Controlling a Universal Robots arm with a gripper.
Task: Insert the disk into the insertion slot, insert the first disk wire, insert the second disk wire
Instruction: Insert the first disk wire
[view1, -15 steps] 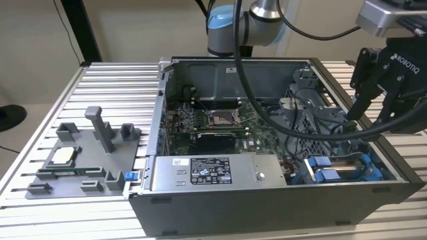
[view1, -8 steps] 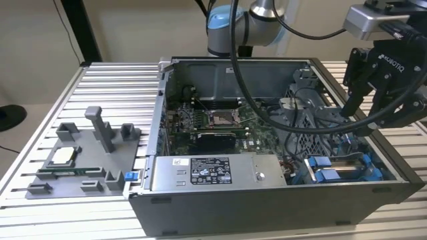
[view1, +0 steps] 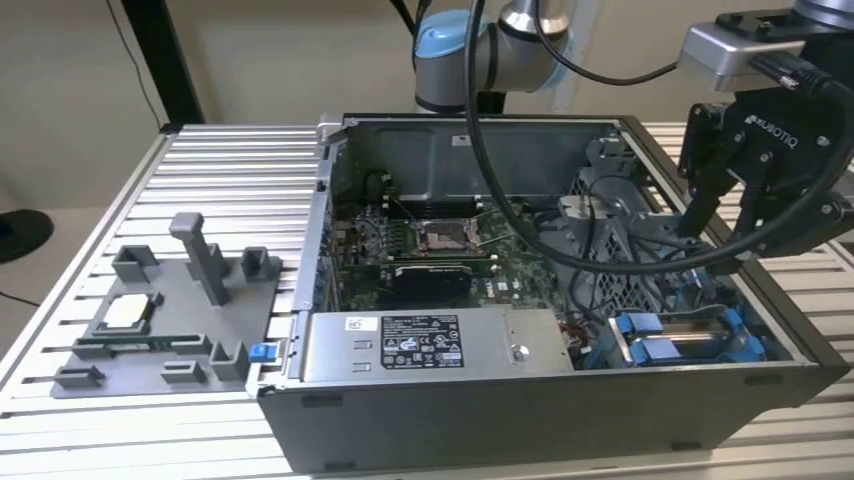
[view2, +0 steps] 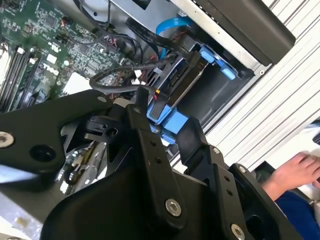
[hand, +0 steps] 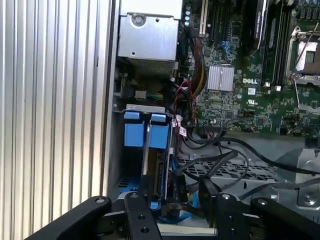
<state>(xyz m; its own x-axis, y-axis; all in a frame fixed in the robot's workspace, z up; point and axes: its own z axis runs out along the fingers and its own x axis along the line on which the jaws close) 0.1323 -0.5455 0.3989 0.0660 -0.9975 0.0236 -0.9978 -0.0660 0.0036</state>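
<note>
Gripper fingers are spread apart in the first wrist view, and nothing is clasped between them. Through their gap the disk is seen standing on its edge inside the insertion slot. It is kept to the side nearer the motherboard, so some open room is left between it and the case wall. Black cables are crossed just beside its inner edge and over the perforated cage. The power supply box is placed at one end of the bay.

In the second wrist view the blue frame of the disk is seen between the two black fingers, but it is not touched by them. A dark free space is shown in the slot beside the disk. A person's hand is seen beyond the table edge.

In the exterior view the gripper is held above the rim of the open computer case, at the exterior view's right, with free air under the fingertips. The case is set on a ribbed aluminium table. A grey fixture tray lies right beside the case, at the exterior view's left. A plain pale wall is seen behind.
</note>
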